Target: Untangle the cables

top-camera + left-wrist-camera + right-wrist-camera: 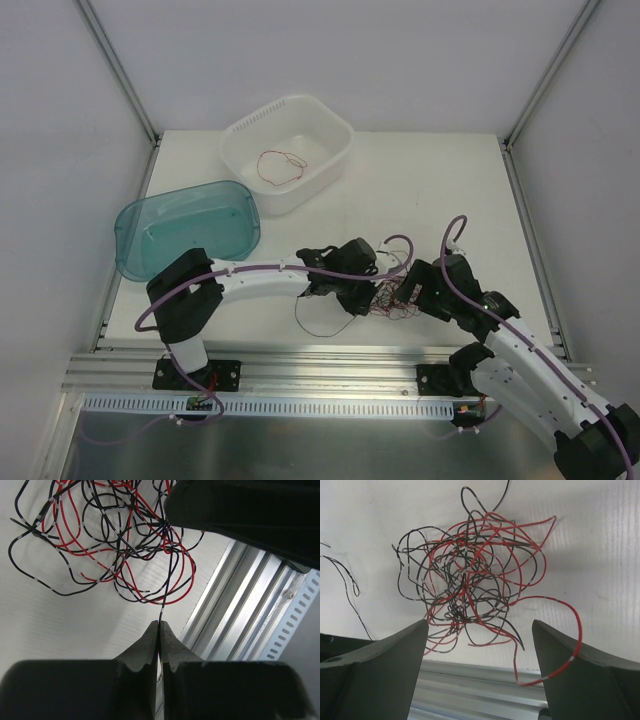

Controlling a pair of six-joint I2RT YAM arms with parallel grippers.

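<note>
left fingers [150,641]: closed tight on one black strand [168,582], which runs straight from the tips up into the tangle.
right fingers [395,650]: spread wide and holding nothing. they hang just over the tangle, one finger on either side of it.
cables [470,585]: a red and black clump lying on the bench [430,190] near its front edge, between the two arms and just beside the aluminium rail [240,605].
set apart: one red wire [281,166] lies in the white tub [238,138] at the back. you cannot tell whether the teal tub [135,218] holds anything.
step in hand: by the look of it, you are about to draw the pinched black strand out of the clump.
how to do it well: bring the right fingers down on the body of the clump, clear of the strand you hold, and pin it there. then pull slowly with the left, low over the bench and along the strand's own line.
watch for: if the whole clump drags along, stop and pin it elsewhere. a wire this thin may slip from the tips. a red loop [572,630] crosses one right fingertip and could snag.
</note>
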